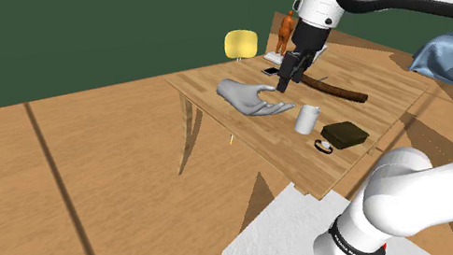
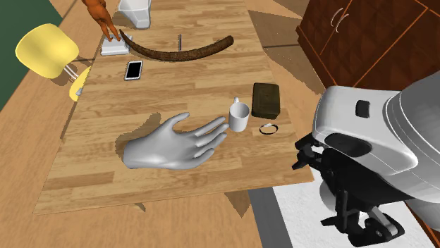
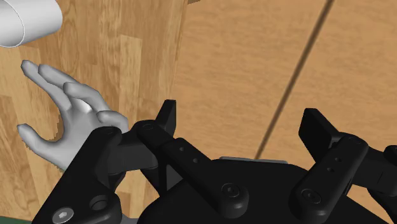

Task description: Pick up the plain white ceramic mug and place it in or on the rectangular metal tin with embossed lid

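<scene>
The claw (image 3: 242, 127) is open, its two black fingers (image 3: 167, 118) standing well apart with nothing between them but bare wood far below. It hangs in the air past the edge of the wooden surface (image 1: 245, 133), off to the side of the grey hand model (image 1: 253, 98) that lies palm down there. The white mug (image 1: 307, 120) stands upright on the surface, apart from the claw and lower than it; in the shoulder view it sits below the claw and a touch to the right, towards the stand. In the wrist view the mug lies off to one side of the claw, beyond the model's outstretched fingertips, which reach close to it. The dark rectangular tin (image 1: 345, 134) lies flat just beside the mug, on the side away from the claw. A small ring (image 2: 269, 128) lies near both mug and tin, and a long curved brown stick (image 1: 337, 89) lies on the surface behind them
</scene>
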